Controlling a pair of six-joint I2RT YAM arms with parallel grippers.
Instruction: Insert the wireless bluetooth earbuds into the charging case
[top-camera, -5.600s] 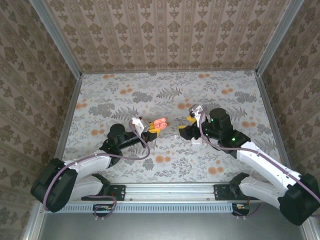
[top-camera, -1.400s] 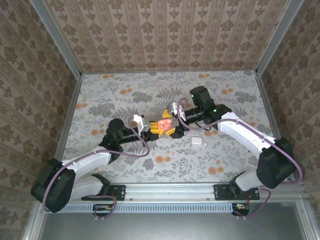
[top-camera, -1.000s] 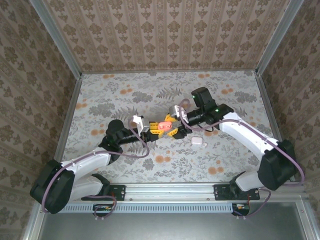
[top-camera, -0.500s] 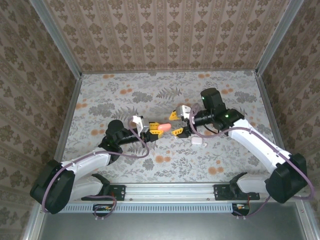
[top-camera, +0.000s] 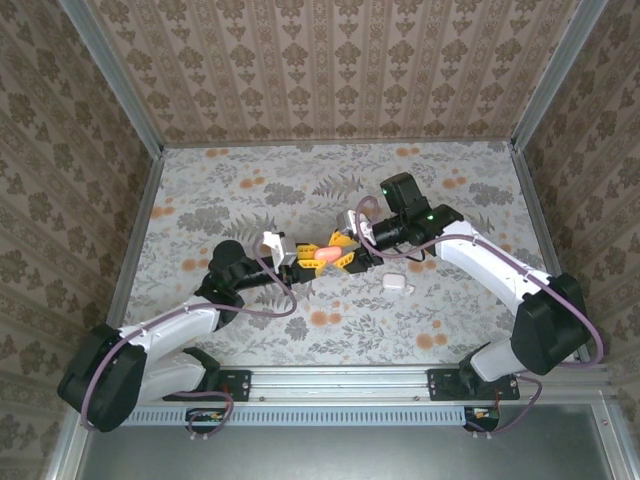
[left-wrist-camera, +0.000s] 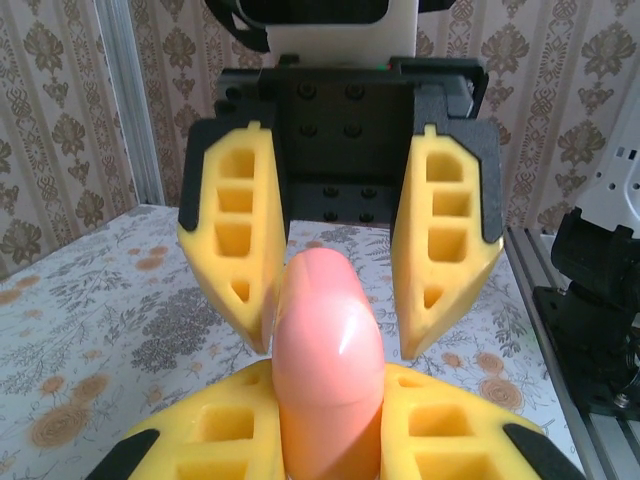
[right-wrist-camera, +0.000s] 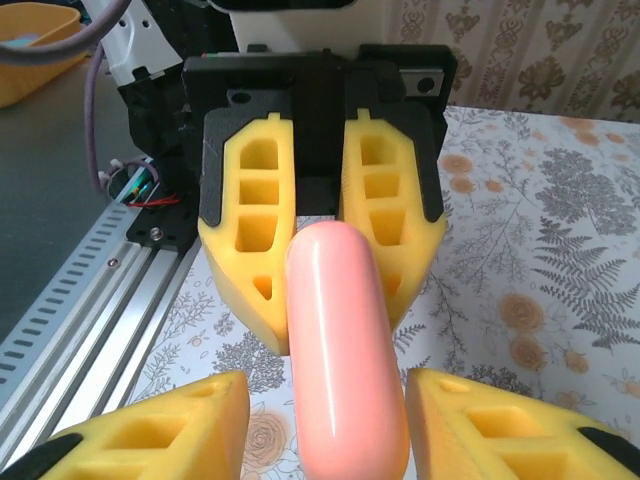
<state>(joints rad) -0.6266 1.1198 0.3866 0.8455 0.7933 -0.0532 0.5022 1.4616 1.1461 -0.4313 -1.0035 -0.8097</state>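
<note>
The left hand (left-wrist-camera: 327, 378) is clamped on the near end of a glossy coral-pink, pebble-shaped plastic charging case (right-wrist-camera: 340, 330) and holds it level above the floral-patterned surface (top-camera: 250, 190), near its middle. Facing it, the right hand (right-wrist-camera: 328, 385) has come back in. Half a second ago it stood drawn off toward its own side with the case clear of it; now its yellow foam fingers (left-wrist-camera: 235, 250) straddle the case's free end. They stand apart, narrower than a moment ago, one close against the shell and the other with a sliver of gap, so they are not yet gripping. The case looks shut, so the right hand is probably returning to take hold of it, perhaps to work the lid, and the insertion proper is still ahead. Much is hard to read. No seam or hinge shows on the smooth shell. The part of it between the left hand's fingers is covered, and no earbud can be picked out anywhere. A small white rounded object (top-camera: 396, 284) lies on the surface just beside the right arm, too small to tell whether it is a second case or something else.
</note>
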